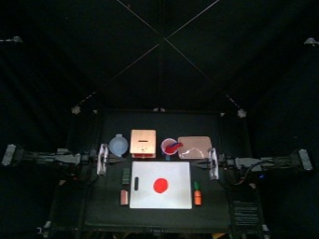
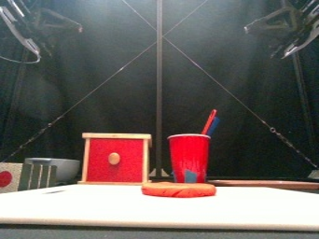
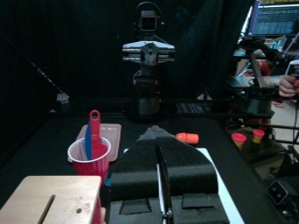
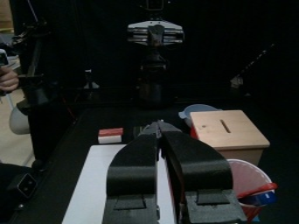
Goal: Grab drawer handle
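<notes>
The drawer (image 1: 144, 142) is a small tan-orange box at the back of the table, left of a red cup (image 1: 169, 146). In the front view the drawer (image 2: 116, 158) shows a red face with a round wooden handle (image 2: 115, 159). My left gripper (image 1: 103, 159) hovers at the table's left edge, shut and holding nothing, well apart from the drawer (image 3: 52, 199). My right gripper (image 1: 214, 161) hovers at the right edge, also shut and holding nothing, with the drawer (image 4: 228, 133) off to one side ahead of it.
A white mat (image 1: 140, 196) with a red disc (image 2: 178, 189) lies at the front. A pinkish plate (image 1: 193, 147) sits right of the cup, a bluish bowl (image 1: 118, 145) left of the drawer. A grooved grey block stands front left. A person's hand (image 3: 286, 85) shows beyond the curtains.
</notes>
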`<state>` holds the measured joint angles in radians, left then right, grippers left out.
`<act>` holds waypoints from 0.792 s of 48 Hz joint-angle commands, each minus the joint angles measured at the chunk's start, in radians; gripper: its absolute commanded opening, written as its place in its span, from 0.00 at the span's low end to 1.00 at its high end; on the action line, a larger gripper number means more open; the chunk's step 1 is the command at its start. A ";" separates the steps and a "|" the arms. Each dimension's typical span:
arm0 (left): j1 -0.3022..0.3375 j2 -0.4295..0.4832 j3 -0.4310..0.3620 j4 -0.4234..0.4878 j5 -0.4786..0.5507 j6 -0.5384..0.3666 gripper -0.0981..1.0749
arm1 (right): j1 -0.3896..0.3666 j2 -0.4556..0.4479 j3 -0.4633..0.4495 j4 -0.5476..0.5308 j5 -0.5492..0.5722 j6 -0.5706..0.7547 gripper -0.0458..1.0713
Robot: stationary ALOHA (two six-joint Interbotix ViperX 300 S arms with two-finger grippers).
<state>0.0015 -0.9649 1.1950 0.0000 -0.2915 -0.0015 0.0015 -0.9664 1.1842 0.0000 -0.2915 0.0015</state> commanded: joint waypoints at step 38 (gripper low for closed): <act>-0.040 0.299 0.021 -0.408 -0.281 -0.009 0.12 | -0.164 0.554 -0.350 -0.129 -0.120 -0.003 0.06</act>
<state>-0.0337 -0.6872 1.2333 -0.3850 -0.5400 -0.0092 -0.1457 -0.4357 0.8820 -0.1289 -0.3758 -0.0031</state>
